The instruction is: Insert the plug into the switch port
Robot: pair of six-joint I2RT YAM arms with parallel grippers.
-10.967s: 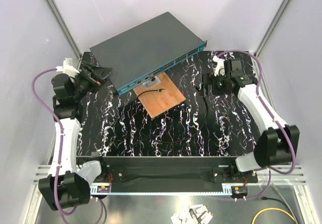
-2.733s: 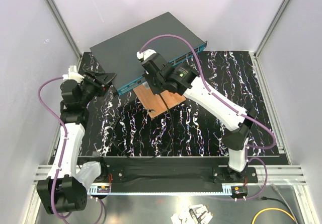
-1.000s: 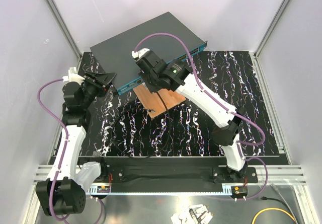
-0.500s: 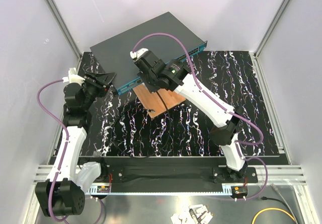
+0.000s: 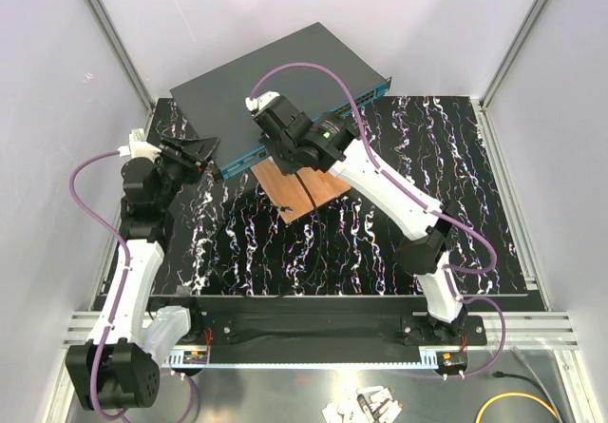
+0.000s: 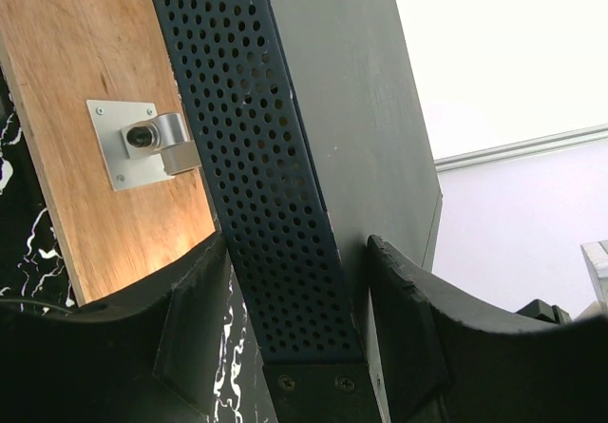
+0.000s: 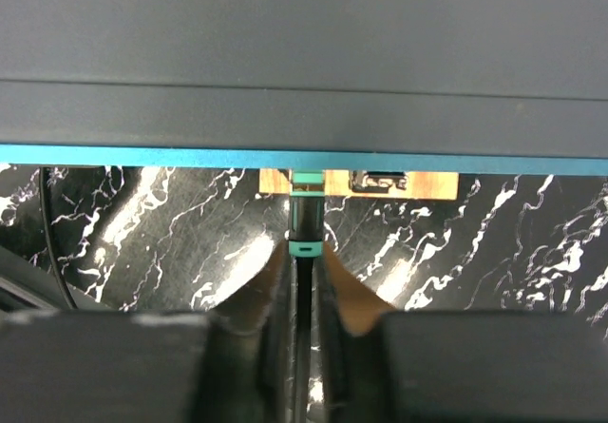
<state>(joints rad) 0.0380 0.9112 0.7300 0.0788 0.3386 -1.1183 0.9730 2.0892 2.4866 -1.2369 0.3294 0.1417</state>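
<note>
Two tan fingers of the right gripper nearest the lens, set narrow on either side of the thin black cable; cannot tell whether pinching it or merely flanking it. At 12 o'clock from those tips, the plug, upright, nose tucked under the teal front strip of the switch. The switch port itself hidden behind that strip's lip, so depth of seating not readable; judging from the plug's top meeting the strip, insertion under way or just reached. Behind the plug, a sliver of the wooden board. Farther off, at 9 o'clock of the switch in the overhead view, the left gripper about half spread and clamped across the perforated end, one finger to each side; read as a brace against the push. Next, probably: press briefly toward 12 o'clock along the cable's line to confirm the latch, with no sideways load, then spread the right fingers and back straight out toward 6 o'clock without snagging the cable; hold the left clamp firm meanwhile
</note>
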